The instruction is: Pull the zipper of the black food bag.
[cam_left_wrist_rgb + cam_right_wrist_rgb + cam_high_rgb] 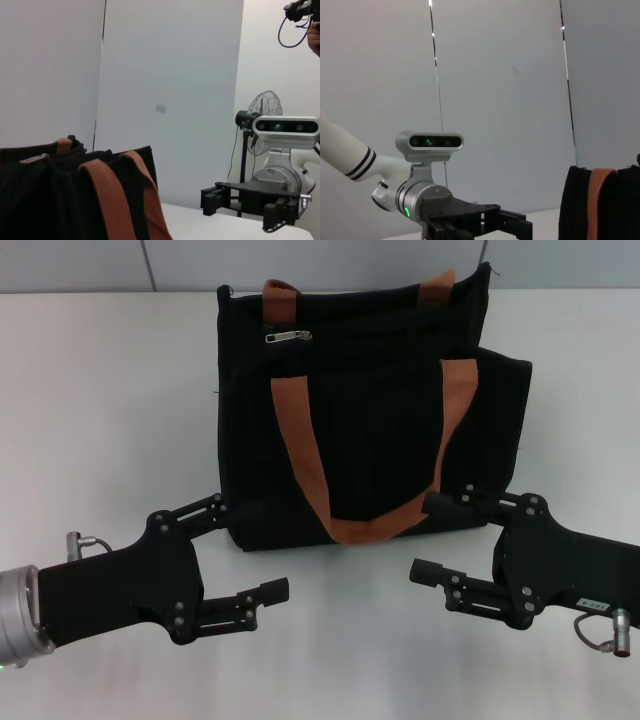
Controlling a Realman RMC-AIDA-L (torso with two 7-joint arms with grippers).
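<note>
The black food bag stands upright in the middle of the white table, with two orange-brown strap handles. The small silver zipper lies near the bag's top left corner, on its front. My left gripper is open and empty, low at the bag's near left corner, its upper finger close to the bag's base. My right gripper is open and empty at the bag's near right corner. The bag also shows in the left wrist view and the right wrist view. Both grippers are well below the zipper.
The white table spreads to both sides of the bag, with a grey wall behind. In the left wrist view a standing fan is beyond the right arm. The right wrist view shows the left arm.
</note>
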